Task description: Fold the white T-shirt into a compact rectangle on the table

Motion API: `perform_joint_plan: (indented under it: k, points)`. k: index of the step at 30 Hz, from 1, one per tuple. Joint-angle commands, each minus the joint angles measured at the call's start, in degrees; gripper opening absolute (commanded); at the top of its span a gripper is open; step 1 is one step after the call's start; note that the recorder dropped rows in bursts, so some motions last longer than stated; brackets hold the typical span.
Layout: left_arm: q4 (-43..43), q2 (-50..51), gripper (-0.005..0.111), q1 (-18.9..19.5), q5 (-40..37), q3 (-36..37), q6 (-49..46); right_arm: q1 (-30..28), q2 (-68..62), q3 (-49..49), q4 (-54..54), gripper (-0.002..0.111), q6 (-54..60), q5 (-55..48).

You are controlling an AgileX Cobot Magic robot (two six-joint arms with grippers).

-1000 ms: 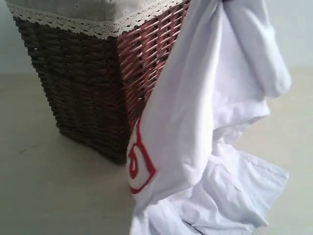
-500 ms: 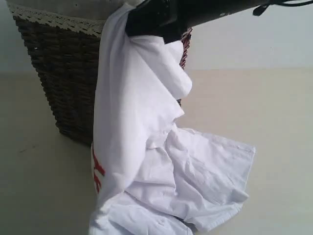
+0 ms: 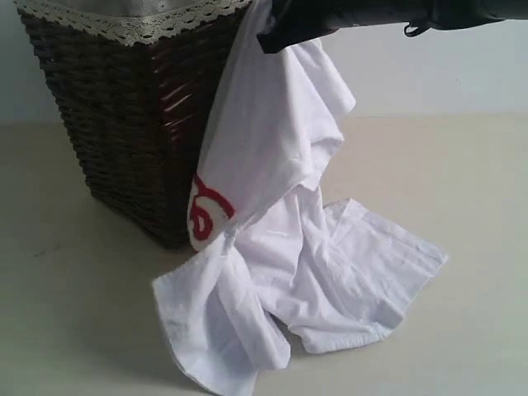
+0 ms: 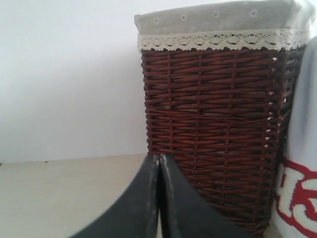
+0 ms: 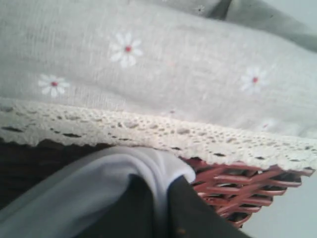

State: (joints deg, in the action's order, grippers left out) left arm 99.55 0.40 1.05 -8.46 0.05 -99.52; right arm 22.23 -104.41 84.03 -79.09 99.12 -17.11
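Observation:
The white T-shirt (image 3: 280, 190) hangs from my right gripper (image 3: 276, 37) at the top of the exterior view, beside the basket's corner. Its lower part lies crumpled on the table (image 3: 74, 313). A red-outlined letter (image 3: 206, 219) shows on a fold. In the right wrist view a bunch of the white T-shirt (image 5: 148, 163) is pinched in my right gripper (image 5: 161, 196), which is shut on it. My left gripper (image 4: 159, 161) is shut with nothing in it, well above the table (image 4: 59, 193) and facing the basket; the shirt's edge (image 4: 299, 148) and red lettering show past it.
A tall dark brown wicker basket (image 3: 124, 124) with a lace-trimmed grey floral liner (image 5: 148, 74) stands at the back left, right behind the hanging shirt. Pale table surface (image 3: 478, 181) extends to the right and in front of the basket.
My right gripper has carried the hanging shirt to the left, in front of the basket, then a little way back. More cloth now lies spread on the table, and a red letter faces the camera.

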Motion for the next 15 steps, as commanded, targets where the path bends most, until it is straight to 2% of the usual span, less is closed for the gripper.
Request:
perform_joint_plan:
  k: [1,8,12,15]
  points:
    - [0.4,-0.4,0.000,0.1,-0.2,0.0,0.1,-0.3,2.6,1.4,1.3,0.000,0.6,-9.7]
    - [0.4,-0.4,0.000,0.1,-0.2,0.0,0.1,-0.3,9.0,1.4,19.2,0.000,0.7,-50.3]
    - [0.4,-0.4,0.000,0.1,-0.2,0.0,0.1,0.1,12.2,0.7,28.2,0.000,-1.8,-52.9]
    - [0.4,-0.4,0.000,0.1,-0.2,0.0,0.1,0.1,14.4,0.3,28.3,0.000,0.2,-52.9]
